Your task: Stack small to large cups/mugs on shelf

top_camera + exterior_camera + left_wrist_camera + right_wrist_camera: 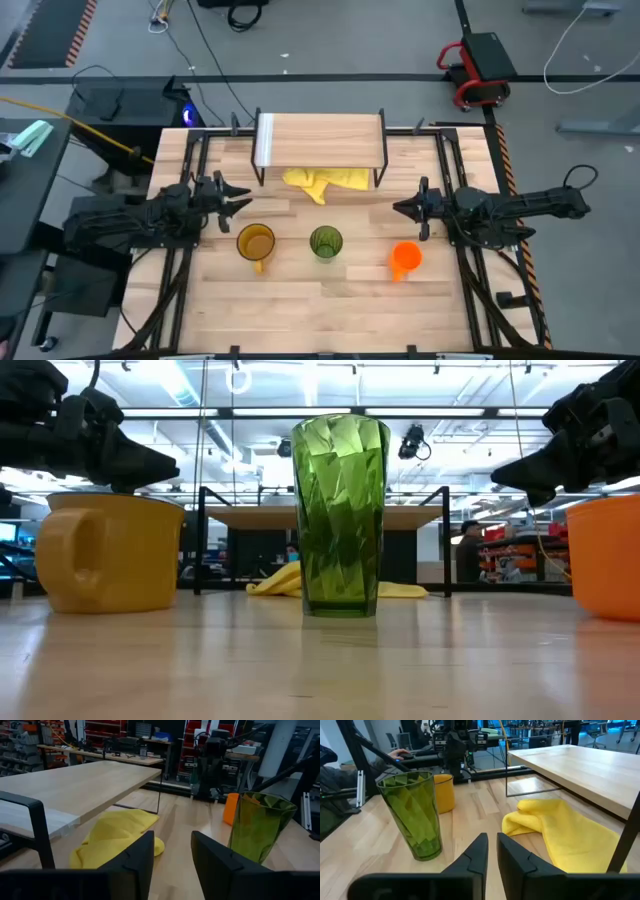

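Three cups stand in a row on their bases on the table, near of the shelf (320,135): the amber mug (256,243) on the left, the green tumbler (326,242) in the middle, the orange mug (405,258) on the right. The shelf stands on black legs at the far edge, with a white strip at its left end. My left gripper (240,196) hovers open just far-left of the amber mug. My right gripper (398,207) hovers shut, far of the orange mug. In the low view both grippers (165,465) (500,475) hang above the mugs' rims.
A crumpled yellow cloth (325,180) lies on the table under the shelf, reaching out past its near edge. Black rails run along the table's left and right sides. A person (467,550) stands in the room beyond the table, and a hand (400,754) shows at a desk.
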`<state>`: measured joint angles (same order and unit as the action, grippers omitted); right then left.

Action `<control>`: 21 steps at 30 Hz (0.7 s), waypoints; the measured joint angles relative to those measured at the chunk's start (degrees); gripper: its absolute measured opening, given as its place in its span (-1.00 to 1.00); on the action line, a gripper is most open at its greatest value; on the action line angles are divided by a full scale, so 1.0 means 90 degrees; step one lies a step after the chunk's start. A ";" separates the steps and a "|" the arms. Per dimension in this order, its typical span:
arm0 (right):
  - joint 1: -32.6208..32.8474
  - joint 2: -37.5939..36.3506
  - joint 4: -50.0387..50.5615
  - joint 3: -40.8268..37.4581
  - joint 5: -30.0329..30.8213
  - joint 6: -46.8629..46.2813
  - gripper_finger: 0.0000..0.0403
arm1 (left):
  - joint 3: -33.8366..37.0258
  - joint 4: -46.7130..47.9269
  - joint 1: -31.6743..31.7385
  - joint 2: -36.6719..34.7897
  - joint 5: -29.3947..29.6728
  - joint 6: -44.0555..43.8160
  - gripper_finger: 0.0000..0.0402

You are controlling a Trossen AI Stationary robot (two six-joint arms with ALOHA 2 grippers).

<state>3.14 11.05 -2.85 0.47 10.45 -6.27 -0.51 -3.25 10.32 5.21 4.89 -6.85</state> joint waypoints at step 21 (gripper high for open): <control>0.0000 0.0000 0.0000 0.0000 0.0000 0.0000 -0.76 | 0.0000 0.0000 0.0001 0.0002 0.0000 0.0000 -0.28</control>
<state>3.14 11.05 -2.85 0.47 10.44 -6.27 -0.51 -3.25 10.33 5.23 4.89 -6.85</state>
